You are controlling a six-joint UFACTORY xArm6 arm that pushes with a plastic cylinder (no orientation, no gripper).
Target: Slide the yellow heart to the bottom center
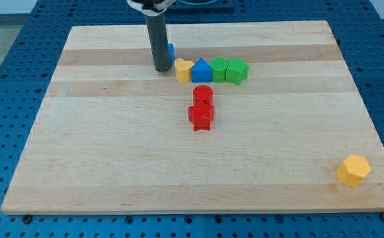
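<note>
The yellow heart point(183, 69) lies near the view's top centre, at the left end of a row of blocks. My tip point(161, 69) rests on the board just left of the heart, close to it but with a small gap. A blue block point(171, 50) is mostly hidden behind the rod. To the heart's right sit a blue block with a pointed top point(201, 71) and two green blocks point(219, 69) point(237, 71), touching in a line.
A red cylinder point(203, 94) and a red star point(201, 117) sit below the row, touching each other. A yellow hexagon point(353, 170) lies near the view's bottom right corner. The wooden board point(99, 165) sits on a blue perforated table.
</note>
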